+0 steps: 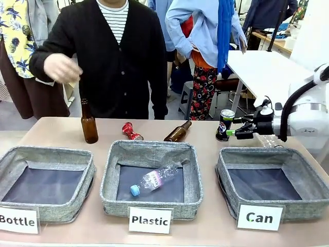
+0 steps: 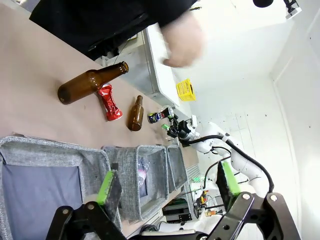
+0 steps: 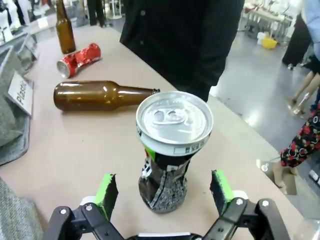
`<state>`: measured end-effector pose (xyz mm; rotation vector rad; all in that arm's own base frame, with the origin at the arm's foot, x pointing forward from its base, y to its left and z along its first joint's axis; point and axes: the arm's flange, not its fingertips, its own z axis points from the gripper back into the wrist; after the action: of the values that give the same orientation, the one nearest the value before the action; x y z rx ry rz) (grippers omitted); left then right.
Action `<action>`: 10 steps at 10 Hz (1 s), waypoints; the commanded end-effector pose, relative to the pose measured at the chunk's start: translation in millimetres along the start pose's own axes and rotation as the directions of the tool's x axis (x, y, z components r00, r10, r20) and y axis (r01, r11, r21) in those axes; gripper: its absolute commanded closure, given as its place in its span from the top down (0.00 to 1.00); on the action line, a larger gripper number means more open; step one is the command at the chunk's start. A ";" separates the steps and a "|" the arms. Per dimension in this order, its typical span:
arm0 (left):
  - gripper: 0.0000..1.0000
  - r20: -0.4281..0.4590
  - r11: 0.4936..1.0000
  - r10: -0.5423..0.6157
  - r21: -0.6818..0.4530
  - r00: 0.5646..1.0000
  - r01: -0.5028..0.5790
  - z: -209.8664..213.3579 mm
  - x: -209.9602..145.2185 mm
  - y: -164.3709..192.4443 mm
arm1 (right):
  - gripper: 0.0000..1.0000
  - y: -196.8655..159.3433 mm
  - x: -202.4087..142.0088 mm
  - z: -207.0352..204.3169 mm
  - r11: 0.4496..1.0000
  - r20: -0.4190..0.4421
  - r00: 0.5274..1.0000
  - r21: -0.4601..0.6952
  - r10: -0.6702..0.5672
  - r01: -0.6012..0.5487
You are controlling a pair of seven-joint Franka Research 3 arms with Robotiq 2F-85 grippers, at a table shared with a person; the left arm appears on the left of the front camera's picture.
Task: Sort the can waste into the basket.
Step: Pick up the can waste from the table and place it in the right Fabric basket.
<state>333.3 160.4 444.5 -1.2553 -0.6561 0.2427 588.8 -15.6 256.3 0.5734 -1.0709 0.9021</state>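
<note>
A black can (image 1: 225,125) with a silver top stands upright on the table behind the grey "Can" basket (image 1: 267,152). My right gripper (image 1: 231,133) is level with it, open. In the right wrist view the can (image 3: 170,150) stands between the green pads (image 3: 106,194) with a gap on each side. A crushed red can (image 1: 131,131) lies behind the middle basket and also shows in the right wrist view (image 3: 79,59). My left gripper (image 2: 167,187) hangs open and holds nothing off to the side of the left basket (image 2: 45,150). Far off in that view are the red can (image 2: 109,102) and black can (image 2: 157,117).
One brown bottle (image 1: 89,123) stands upright at the back left and another (image 1: 178,133) lies between the two cans. The "Plastic" basket (image 1: 154,149) holds a clear bottle (image 1: 152,180). The "Bottle" basket (image 1: 46,153) is at the left. A person's hand (image 1: 61,68) is raised beyond the table.
</note>
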 end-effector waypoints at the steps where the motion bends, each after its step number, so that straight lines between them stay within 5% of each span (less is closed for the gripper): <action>1: 1.00 -0.002 1.000 -0.023 -0.010 1.000 0.023 0.3 -1.0 0.7 | 1.00 -2.1 -3.9 -13.8 0.999 0.066 0.998 -0.030 0.024 -0.022; 5: 1.00 -0.002 1.000 -0.023 -0.010 1.000 0.023 0.3 -1.0 0.7 | 1.00 -2.1 -2.9 -27.3 0.999 0.103 0.994 0.004 -0.040 0.040; 8: 1.00 -0.002 1.000 -0.023 -0.010 1.000 0.023 0.3 -1.0 0.7 | 0.11 -0.5 -0.3 -28.9 0.997 0.105 0.992 0.035 -0.074 0.071; 9: 1.00 -0.002 1.000 -0.023 -0.010 1.000 0.023 0.3 -1.0 0.7 | 0.00 0.0 -0.2 -28.8 0.997 0.103 0.992 0.036 -0.074 0.070; 10: 1.00 -0.002 1.000 -0.023 -0.010 1.000 0.023 0.3 -1.0 0.7 | 0.00 -0.2 0.3 -28.5 0.997 0.101 0.992 0.031 -0.071 0.068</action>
<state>333.3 160.5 444.6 -1.2554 -0.6561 0.2425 598.6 4.3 251.2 0.6684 -1.1250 0.8674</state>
